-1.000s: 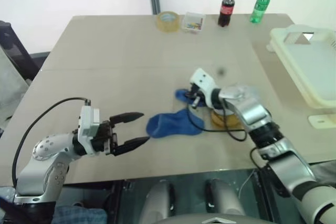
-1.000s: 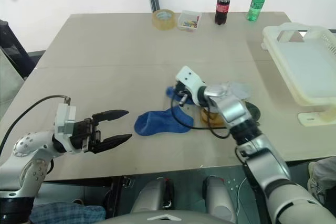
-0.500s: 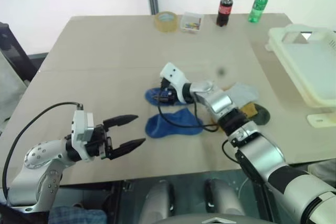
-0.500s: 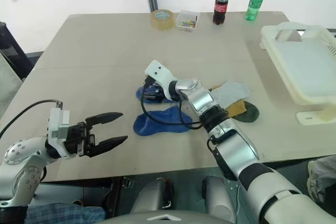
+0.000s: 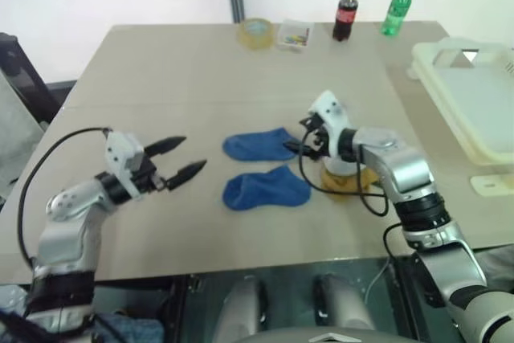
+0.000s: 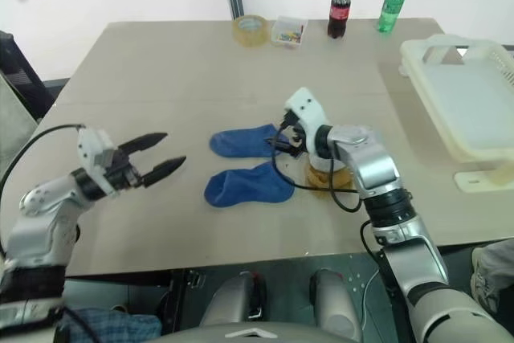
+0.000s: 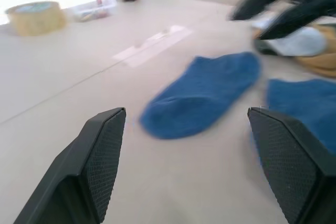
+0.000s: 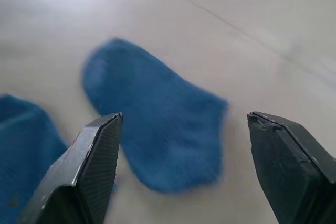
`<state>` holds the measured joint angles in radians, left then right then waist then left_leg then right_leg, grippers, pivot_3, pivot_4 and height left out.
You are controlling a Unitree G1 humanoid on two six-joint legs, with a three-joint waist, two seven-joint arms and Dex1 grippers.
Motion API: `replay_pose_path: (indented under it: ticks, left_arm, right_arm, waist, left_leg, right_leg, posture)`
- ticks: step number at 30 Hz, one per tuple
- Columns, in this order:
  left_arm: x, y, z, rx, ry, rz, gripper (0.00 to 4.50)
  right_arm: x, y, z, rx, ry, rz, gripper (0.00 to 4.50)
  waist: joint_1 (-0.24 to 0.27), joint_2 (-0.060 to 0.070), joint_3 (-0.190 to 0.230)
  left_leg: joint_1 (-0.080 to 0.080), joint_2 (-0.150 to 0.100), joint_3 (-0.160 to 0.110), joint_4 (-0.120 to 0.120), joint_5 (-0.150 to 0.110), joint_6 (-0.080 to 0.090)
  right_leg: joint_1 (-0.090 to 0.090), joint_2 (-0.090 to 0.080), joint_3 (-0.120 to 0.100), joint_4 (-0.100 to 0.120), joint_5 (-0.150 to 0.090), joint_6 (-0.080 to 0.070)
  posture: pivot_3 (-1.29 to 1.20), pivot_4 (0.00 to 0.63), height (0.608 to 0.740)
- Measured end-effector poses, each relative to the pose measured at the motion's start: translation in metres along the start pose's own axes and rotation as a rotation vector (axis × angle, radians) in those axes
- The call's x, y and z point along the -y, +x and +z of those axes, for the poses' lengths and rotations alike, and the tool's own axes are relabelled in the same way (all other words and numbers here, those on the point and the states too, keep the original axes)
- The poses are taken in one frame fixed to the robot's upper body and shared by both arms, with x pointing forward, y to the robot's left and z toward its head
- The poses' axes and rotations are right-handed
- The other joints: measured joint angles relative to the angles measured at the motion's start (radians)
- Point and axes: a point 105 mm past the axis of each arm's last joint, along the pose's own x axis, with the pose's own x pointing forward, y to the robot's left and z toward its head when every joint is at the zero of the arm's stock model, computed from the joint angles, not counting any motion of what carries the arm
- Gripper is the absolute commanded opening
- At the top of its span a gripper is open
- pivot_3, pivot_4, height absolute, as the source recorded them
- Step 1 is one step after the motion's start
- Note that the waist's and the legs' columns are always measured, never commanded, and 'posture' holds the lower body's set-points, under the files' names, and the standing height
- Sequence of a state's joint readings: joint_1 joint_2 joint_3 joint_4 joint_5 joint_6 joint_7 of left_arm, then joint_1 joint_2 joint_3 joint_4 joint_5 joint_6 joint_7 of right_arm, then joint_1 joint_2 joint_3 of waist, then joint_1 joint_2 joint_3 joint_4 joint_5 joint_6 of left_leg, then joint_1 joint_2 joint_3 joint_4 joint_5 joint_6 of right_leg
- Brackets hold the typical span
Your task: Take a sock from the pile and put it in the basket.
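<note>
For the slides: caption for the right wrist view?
Open right end effector over a blue sock on the table.

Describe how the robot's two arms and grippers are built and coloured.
Both arms are silver-grey metal segments with rounded joints and black bands. Each wrist carries a white boxy camera block. The left gripper and right gripper each have two black tapered fingers; up close the fingers show a fine mesh-like texture. A black cable loops along each forearm.

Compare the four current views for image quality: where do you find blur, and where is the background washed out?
Left wrist view: the right gripper is smeared and the bottles' background blown white. Right wrist view: the sock has soft edges. Both eye views: sharp, evenly lit, with faint shadows under the basket.
</note>
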<state>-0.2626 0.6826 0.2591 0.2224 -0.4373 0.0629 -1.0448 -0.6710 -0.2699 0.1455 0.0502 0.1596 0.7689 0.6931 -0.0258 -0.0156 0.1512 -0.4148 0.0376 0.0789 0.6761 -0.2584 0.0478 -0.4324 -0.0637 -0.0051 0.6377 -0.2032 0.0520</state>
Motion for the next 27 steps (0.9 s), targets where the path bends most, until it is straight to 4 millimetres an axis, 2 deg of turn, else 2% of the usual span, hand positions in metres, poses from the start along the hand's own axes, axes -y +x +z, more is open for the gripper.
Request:
replay_pose_path:
  ticks: [4,8,9,11,15,17,24,27]
  left_arm:
    - [-0.016,0.029,-0.005,-0.041,-0.023,0.018,3.99]
    - [-0.015,0.054,-0.011,-0.076,-0.086,-0.028,3.99]
    - [-0.013,0.059,-0.014,-0.102,-0.101,-0.048,3.99]
    - [-0.01,0.063,-0.018,-0.129,-0.111,-0.069,3.99]
    - [-0.001,0.066,-0.036,-0.238,-0.163,-0.114,3.99]
    - [0.0,0.066,-0.038,-0.264,-0.17,-0.12,3.99]
    - [-0.002,0.065,-0.039,-0.315,-0.143,-0.124,3.99]
    - [-0.002,0.065,-0.039,-0.318,-0.15,-0.128,3.06]
  right_arm:
    - [0.002,0.0,-0.02,-0.04,0.136,0.001,3.84]
    - [-0.001,0.009,-0.032,-0.069,0.222,-0.011,3.84]
    - [-0.003,0.011,-0.03,-0.058,0.253,-0.005,3.46]
    - [-0.006,0.013,-0.03,-0.055,0.286,0.007,3.05]
    - [-0.008,0.015,-0.033,-0.067,0.305,0.01,1.09]
    - [-0.011,0.017,-0.032,-0.065,0.316,0.022,0.06]
    - [-0.015,0.02,-0.032,-0.066,0.315,0.024,0.02]
    - [-0.015,0.021,-0.032,-0.068,0.312,0.02,0.0]
  waist:
    - [-0.002,0.0,0.0]
    - [-0.008,0.0,0.0]
    - [-0.011,0.0,0.0]
    - [-0.014,0.0,0.0]
    - [-0.013,0.0,0.0]
    - [-0.013,-0.001,0.0]
    - [-0.013,-0.001,0.0]
    - [-0.013,-0.001,0.0]
  left_leg:
    - [-0.001,0.0,0.001,0.0,0.0,0.0]
    - [-0.001,0.0,0.001,0.0,0.0,0.0]
    - [-0.001,0.0,0.001,0.0,0.0,0.0]
    - [-0.001,0.0,0.001,0.0,0.0,0.0]
    - [-0.001,0.0,0.0,0.0,0.0,0.0]
    - [-0.001,0.0,-0.002,0.0,0.0,0.0]
    - [0.0,0.0,-0.005,0.0,0.0,0.0]
    - [0.0,0.0,-0.005,0.0,0.0,0.0]
  right_leg:
    - [0.0,0.0,0.0,0.0,0.001,0.001]
    - [0.0,0.001,0.0,0.0,0.001,0.002]
    - [0.0,0.001,0.0,0.0,0.001,0.002]
    - [0.0,0.001,0.0,0.0,0.001,0.002]
    - [0.0,0.001,0.0,0.0,0.001,0.002]
    - [0.0,0.001,0.0,0.0,0.001,0.002]
    - [0.0,0.001,0.001,0.003,0.001,0.002]
    - [0.0,0.001,0.001,0.003,0.001,0.002]
  posture:
    - [0.0,0.15,0.74]
    - [0.0,0.15,0.74]
    - [0.0,0.15,0.74]
    - [0.0,0.15,0.74]
    - [0.0,0.15,0.74]
    - [0.0,0.15,0.74]
    - [0.0,0.15,0.74]
    - [0.0,0.15,0.74]
